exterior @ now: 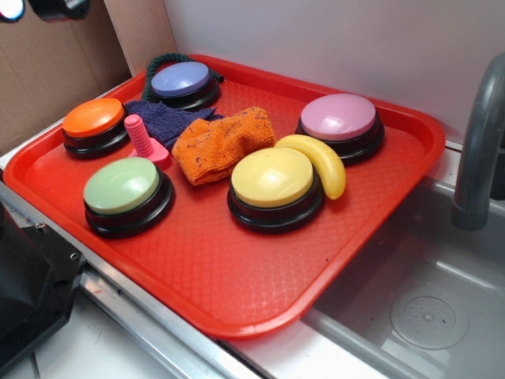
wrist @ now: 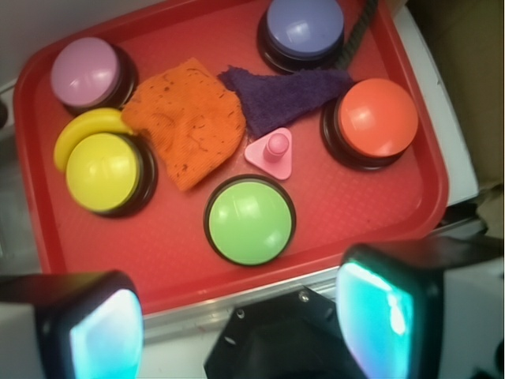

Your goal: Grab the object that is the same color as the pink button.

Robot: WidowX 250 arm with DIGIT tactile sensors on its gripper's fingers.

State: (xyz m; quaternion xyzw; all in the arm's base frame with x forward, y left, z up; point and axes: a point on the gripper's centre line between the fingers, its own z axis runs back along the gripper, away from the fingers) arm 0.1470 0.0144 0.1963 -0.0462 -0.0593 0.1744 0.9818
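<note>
A small pink toy bolt (exterior: 145, 139) stands upright on its flat head on the red tray (exterior: 237, 276), between the orange and green buttons; it also shows in the wrist view (wrist: 272, 151). The pink dome button (exterior: 339, 125) sits at the tray's far right corner, and at top left in the wrist view (wrist: 87, 73). My gripper (wrist: 241, 324) is open and empty, high above the tray's left edge, well apart from the bolt. In the exterior view only a dark part of the arm shows at top left.
On the tray are an orange button (exterior: 95, 125), a green button (exterior: 126, 193), a yellow button (exterior: 274, 185), a purple-blue button (exterior: 183, 83), a yellow banana (exterior: 319, 162), an orange cloth (exterior: 221, 142) and a purple cloth (exterior: 162, 118). A grey sink (exterior: 426, 300) with a faucet (exterior: 477, 142) lies to the right. A black robot base (wrist: 276, 339) sits below the gripper.
</note>
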